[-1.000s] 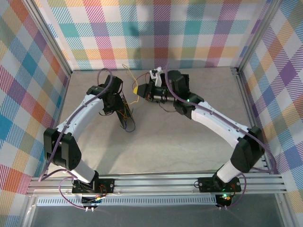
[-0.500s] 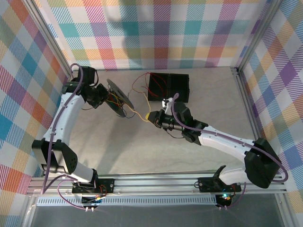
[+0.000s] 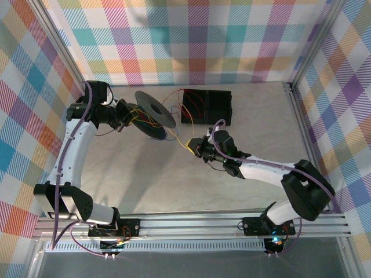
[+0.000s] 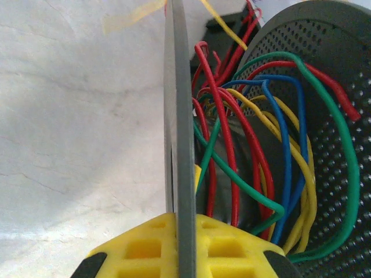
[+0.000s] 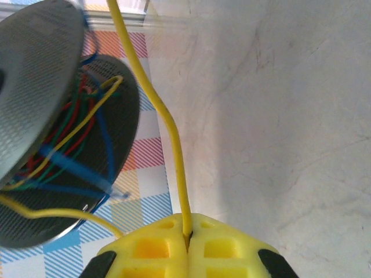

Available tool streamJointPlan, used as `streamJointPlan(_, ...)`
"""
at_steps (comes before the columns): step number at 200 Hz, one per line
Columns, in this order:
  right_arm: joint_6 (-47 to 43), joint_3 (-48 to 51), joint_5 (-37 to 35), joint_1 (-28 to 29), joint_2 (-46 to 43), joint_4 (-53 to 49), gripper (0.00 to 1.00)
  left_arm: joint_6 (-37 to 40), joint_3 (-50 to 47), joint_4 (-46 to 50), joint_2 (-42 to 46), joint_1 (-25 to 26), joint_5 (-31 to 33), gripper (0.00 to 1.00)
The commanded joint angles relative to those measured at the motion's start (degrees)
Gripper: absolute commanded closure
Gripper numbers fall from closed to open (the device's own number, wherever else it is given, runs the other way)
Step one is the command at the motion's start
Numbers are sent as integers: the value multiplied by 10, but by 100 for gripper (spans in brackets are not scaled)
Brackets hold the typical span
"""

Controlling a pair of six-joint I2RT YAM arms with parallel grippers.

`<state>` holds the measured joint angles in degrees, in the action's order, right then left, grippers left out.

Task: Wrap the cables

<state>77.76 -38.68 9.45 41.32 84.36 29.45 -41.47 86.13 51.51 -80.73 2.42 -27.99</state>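
The cables [image 4: 232, 162] are mostly bundled on the spool [image 3: 153, 113]. Through the left wrist camera I see red, yellow, blue and green strands looped loosely between its two perforated flanges. One yellow cable [image 5: 174, 145] leaves that bundle and runs across to my right gripper [image 5: 188, 246]. Its yellow pads are pressed together on the cable, and the strand rises out of the seam between them. From above, this same strand spans the gap between the spool and the right gripper, near the middle of the table [image 3: 174, 179]. My left gripper [image 4: 177, 243] is clamped on the thin edge of the spool's near flange. It holds the spool tilted, on edge, over the back of the table, left of centre. A few red strands trail toward the black box [image 3: 214, 107] just beside the spool at the back. I think they run over its rim into its left half, but the overhead view is too coarse to be sure.
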Motion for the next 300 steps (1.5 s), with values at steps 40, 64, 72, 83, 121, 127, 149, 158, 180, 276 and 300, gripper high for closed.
streamJointPlan(40,17,-16,41,-57,115,25,100,-35,-1,-134,57,-9,-185,100)
streamJointPlan(64,0,-46,70,-90,147,32,100,-12,-9,-124,62,18,-225,100)
streamJointPlan(72,-9,-61,83,-100,157,32,100,2,-9,-111,62,28,-232,100)
streamJointPlan(83,-19,-83,105,-113,173,32,100,15,-11,-96,66,40,-235,100)
streamJointPlan(121,-48,-128,157,-152,193,34,100,75,-7,-28,70,68,-239,100)
streamJointPlan(127,-58,-134,161,-157,191,25,100,85,-5,-15,69,71,-240,100)
streamJointPlan(149,-90,-164,191,-175,194,-6,100,119,4,25,64,93,-226,100)
streamJointPlan(158,-96,-173,203,-182,197,-9,100,132,9,39,59,109,-213,100)
streamJointPlan(180,-112,-192,224,-198,196,-19,100,166,25,77,44,159,-169,100)
streamJointPlan(276,-225,-236,348,-245,175,6,100,275,83,198,-31,339,125,100)
streamJointPlan(300,-260,-224,360,-251,163,37,100,295,90,212,-45,358,171,100)
